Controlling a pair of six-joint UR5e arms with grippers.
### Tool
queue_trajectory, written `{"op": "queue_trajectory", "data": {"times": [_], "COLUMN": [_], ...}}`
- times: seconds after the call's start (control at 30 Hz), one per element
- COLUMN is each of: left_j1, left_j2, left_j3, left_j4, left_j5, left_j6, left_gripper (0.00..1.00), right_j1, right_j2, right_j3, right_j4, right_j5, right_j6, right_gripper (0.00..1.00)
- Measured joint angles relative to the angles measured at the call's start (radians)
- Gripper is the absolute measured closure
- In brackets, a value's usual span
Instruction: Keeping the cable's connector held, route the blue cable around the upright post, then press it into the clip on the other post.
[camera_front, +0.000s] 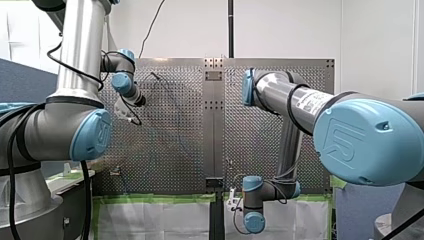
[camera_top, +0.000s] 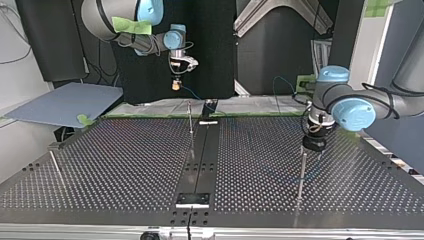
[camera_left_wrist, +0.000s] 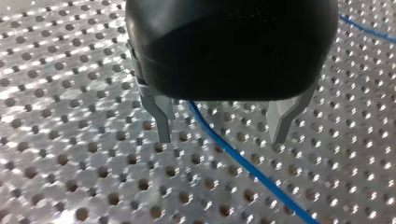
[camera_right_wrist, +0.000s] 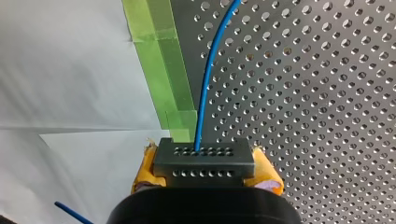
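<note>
My right gripper (camera_right_wrist: 204, 179) is shut on the black connector (camera_right_wrist: 204, 161), with yellow pads on either side of it. The blue cable (camera_right_wrist: 205, 88) leaves the connector and runs out over the perforated table. In the top view my right gripper (camera_top: 176, 86) hangs high above the far table edge. My left gripper (camera_left_wrist: 222, 140) is open, its metal fingers (camera_left_wrist: 162, 119) straddling the blue cable (camera_left_wrist: 243, 163), which lies on the table untouched. In the top view my left gripper (camera_top: 314, 144) hovers beside the top of an upright post (camera_top: 302, 172). A second thin post (camera_top: 190, 120) stands at the middle.
A third short post (camera_top: 54, 162) stands at the top view's left edge of the table. A black centre strip (camera_top: 200, 160) divides the perforated table. Green tape (camera_right_wrist: 163, 60) borders the table edge beside a white sheet. A blue board (camera_top: 65, 105) lies off the table at the top view's far left.
</note>
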Motion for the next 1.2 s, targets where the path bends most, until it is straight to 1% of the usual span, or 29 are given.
{"op": "queue_trajectory", "data": {"times": [0.07, 0.27, 0.5, 0.73, 0.97, 1.2], "left_j1": [-0.008, -0.016, -0.018, -0.013, -0.003, -0.001], "left_j2": [0.008, 0.042, 0.052, 0.056, 0.077, 0.084], "left_j3": [0.000, 0.000, -0.001, -0.001, -0.001, -0.001], "left_j4": [-0.007, -0.015, -0.018, -0.018, -0.002, 0.004], "left_j5": [0.000, -0.026, -0.037, -0.061, -0.086, -0.089], "left_j6": [-0.001, 0.000, 0.003, 0.004, 0.006, 0.014], "left_gripper": [0.00, 0.00, 0.00, 0.00, 0.00, 0.00], "right_j1": [0.000, -0.001, -0.001, -0.001, -0.001, -0.001], "right_j2": [0.000, 0.000, 0.000, 0.000, 0.000, 0.000], "right_j3": [0.000, 0.000, 0.000, -0.001, -0.004, -0.006], "right_j4": [0.000, 0.000, 0.000, 0.000, 0.008, 0.009], "right_j5": [0.000, 0.000, 0.000, -0.001, -0.002, -0.002], "right_j6": [0.000, 0.001, 0.002, 0.004, 0.005, 0.006], "right_gripper": [1.00, 1.00, 1.00, 1.00, 1.00, 1.00]}}
